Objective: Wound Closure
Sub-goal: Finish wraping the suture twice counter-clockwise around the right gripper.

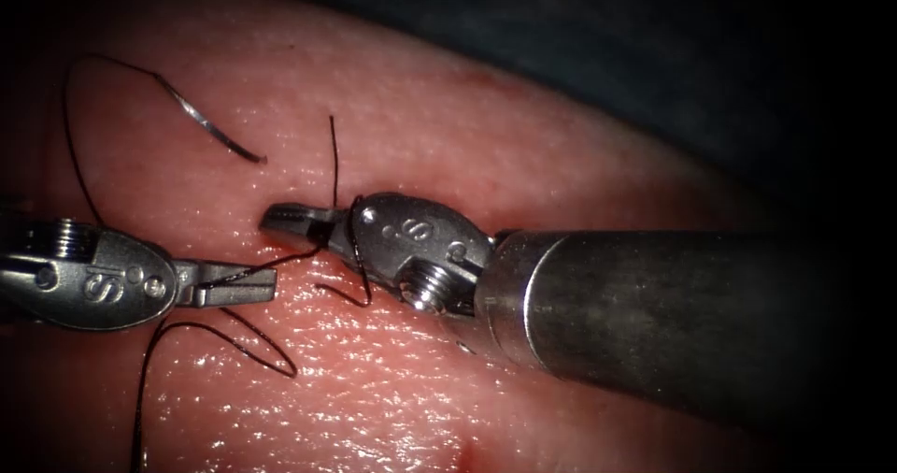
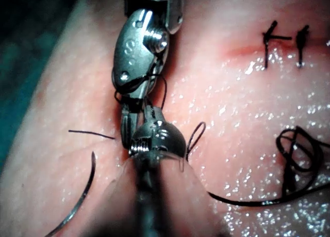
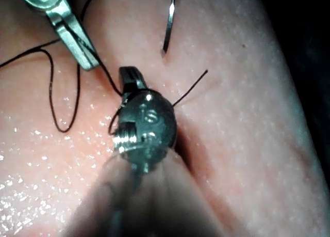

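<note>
Two finished stitches [image 2: 283, 43] already sit further along the cut, and now the left tool [image 1: 234, 284] pinches the thread [image 1: 280, 263] wound around the closed right tool [image 1: 294, 221], the needle [image 1: 210, 127] lying free on the tissue [image 1: 523, 146] beyond both.

The left arm's tool [image 1: 234, 284] reaches in low from the left, wrist nearly level, its jaws closed on the thread [image 1: 285, 260]. The right arm's tool [image 1: 294, 222] comes in from the right on its thick shaft [image 1: 654, 314], wrist bent slightly upward, jaws pressed together with thread wound around them, tips just beside the left tool's.
</note>
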`<state>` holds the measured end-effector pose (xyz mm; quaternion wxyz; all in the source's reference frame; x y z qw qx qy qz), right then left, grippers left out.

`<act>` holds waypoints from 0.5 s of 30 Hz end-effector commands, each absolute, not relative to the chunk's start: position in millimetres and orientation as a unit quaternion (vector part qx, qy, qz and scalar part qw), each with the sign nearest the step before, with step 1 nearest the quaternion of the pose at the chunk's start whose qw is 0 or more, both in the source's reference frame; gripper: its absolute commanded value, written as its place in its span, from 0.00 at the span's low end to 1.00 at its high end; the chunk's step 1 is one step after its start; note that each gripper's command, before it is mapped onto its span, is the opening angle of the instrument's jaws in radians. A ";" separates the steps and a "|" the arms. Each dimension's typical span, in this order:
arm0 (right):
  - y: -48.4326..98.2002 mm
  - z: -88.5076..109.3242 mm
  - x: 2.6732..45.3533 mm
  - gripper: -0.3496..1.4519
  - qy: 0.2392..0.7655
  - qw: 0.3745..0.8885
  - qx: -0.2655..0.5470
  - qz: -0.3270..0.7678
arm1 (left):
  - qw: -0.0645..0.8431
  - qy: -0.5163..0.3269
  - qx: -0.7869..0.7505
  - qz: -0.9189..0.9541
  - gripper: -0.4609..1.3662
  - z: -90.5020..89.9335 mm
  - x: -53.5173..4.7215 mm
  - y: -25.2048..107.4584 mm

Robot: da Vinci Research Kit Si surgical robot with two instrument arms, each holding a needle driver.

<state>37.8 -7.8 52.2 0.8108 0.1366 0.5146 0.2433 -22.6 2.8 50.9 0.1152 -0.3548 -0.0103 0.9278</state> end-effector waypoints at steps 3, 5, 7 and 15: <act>-8.2 52.1 37.8 0.00 0.534 0.802 0.159 0.216 | 0.105 -0.016 -0.351 0.930 0.06 50.9 -22.8 3.1; -8.5 52.1 37.7 0.00 0.542 0.798 0.169 0.202 | 0.102 -0.017 -0.349 0.931 0.06 50.9 -22.9 3.3; -9.0 52.2 37.8 0.00 0.552 0.793 0.182 0.182 | 0.098 -0.016 -0.348 0.932 0.06 50.9 -22.9 3.6; -11.6 53.1 38.2 0.00 0.575 0.775 0.230 0.122 | 0.086 -0.015 -0.340 0.936 0.06 51.2 -23.5 4.7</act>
